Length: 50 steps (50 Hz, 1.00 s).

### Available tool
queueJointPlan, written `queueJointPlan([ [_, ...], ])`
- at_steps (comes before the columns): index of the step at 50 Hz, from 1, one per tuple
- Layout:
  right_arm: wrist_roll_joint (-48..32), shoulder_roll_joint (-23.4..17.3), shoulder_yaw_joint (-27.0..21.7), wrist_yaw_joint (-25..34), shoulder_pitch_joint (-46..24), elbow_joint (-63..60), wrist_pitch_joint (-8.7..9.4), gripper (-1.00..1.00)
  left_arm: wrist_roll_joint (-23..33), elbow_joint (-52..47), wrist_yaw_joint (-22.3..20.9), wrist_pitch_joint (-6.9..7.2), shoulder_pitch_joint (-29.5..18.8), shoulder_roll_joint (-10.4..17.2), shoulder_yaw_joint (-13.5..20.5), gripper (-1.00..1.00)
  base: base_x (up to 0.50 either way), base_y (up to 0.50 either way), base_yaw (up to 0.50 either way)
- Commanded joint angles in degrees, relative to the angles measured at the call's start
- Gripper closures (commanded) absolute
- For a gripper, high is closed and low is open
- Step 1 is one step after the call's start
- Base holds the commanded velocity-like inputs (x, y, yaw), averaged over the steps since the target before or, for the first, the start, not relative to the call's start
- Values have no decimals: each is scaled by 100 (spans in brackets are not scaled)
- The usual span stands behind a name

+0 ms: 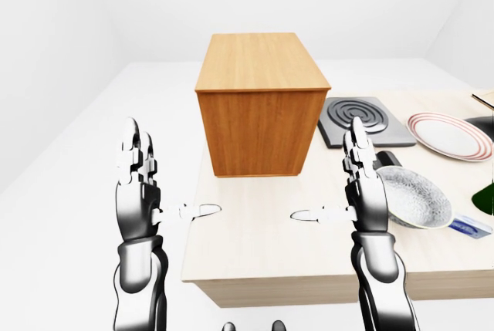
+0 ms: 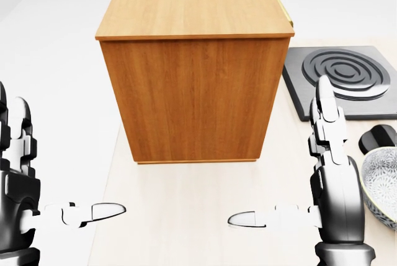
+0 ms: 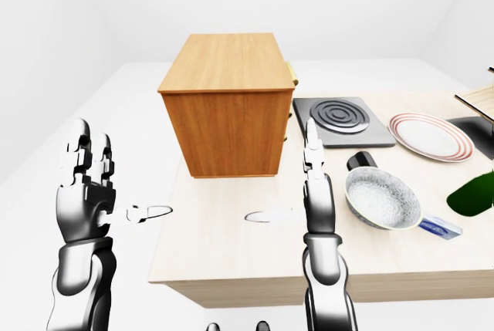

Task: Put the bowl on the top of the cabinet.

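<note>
A grey speckled bowl [image 3: 381, 198] sits on the light table [image 3: 231, 254], right of my right hand. The wooden cabinet [image 1: 259, 107] stands on the table's left part, its flat top [image 1: 261, 61] bare. My right hand [image 1: 356, 184] is open, fingers up and thumb pointing left, just left of the bowl and apart from it. My left hand [image 1: 139, 184] is open, fingers up, at the table's left edge, holding nothing.
A dark hob with ring marks [image 1: 365, 119] lies right of the cabinet. A white plate with a red rim [image 1: 450, 136] lies further right. A small black object [image 3: 360, 161] sits above the bowl, a blue-white item [image 1: 472, 227] and a green thing [image 3: 472, 194] to its right.
</note>
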Motion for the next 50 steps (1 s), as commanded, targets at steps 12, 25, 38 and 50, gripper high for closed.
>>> queueJointPlan([
  [12,11,-5,4,23,0,45,0,-100,-12,15,-33,0,3,-4,-29,-100,47,0,0],
  [25,13,-6,18,46,12,46,0,-100,-29,24,-38,0,27,-9,-41,-100,4,0,0],
  [38,3,-4,-30,96,-68,-215,0,-100,-44,140,4,0,-25,-4,-23,-100,0,0,0],
  [50,-1217,-170,-484,-153,-228,-16,0,-100,8,143,44,0,-37,7,2,-100,0,0,0],
])
